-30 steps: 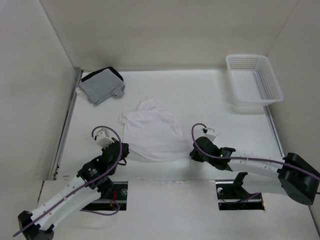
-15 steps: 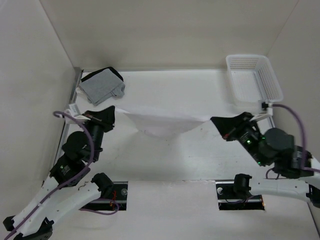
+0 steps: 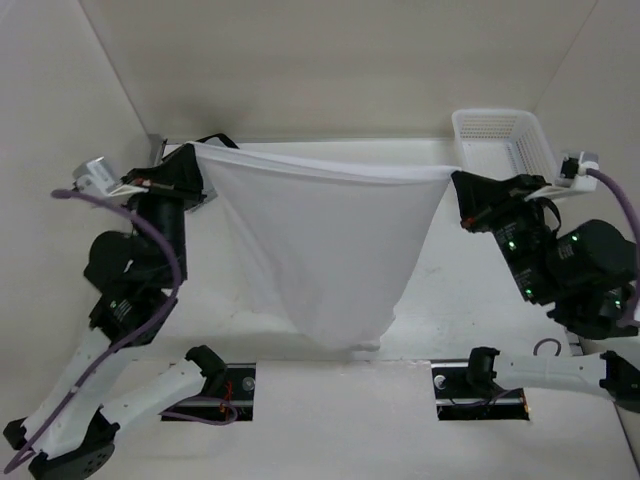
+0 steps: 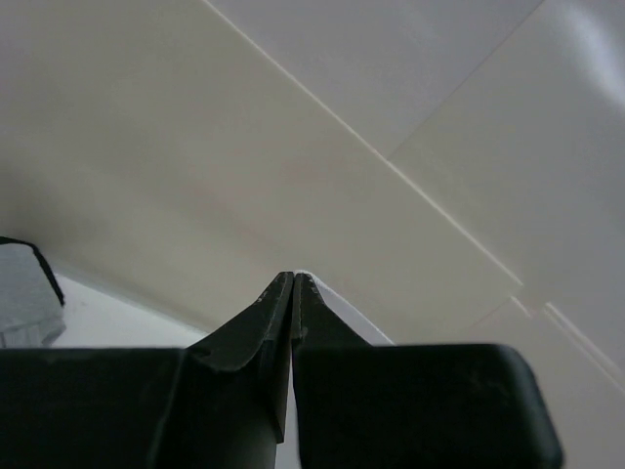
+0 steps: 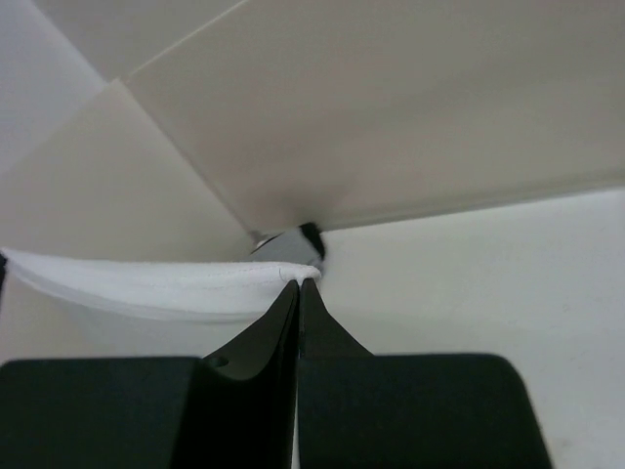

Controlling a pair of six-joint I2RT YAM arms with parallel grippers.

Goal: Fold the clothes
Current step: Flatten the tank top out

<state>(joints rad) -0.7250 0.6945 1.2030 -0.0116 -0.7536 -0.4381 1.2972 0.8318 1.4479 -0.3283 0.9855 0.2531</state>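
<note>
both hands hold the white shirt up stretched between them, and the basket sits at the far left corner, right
Not quite. The basket sits at the far right corner, just behind the right hand, as the top view shows. The rest holds: the left hand and the right hand are both shut on the shirt, which hangs stretched between them.

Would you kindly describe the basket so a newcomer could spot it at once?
Go to the far right corner of the table, beyond the right gripper. The basket there is rigid white plastic with latticed walls, unlike the soft white T-shirt stretched in mid-air beside it.
</note>
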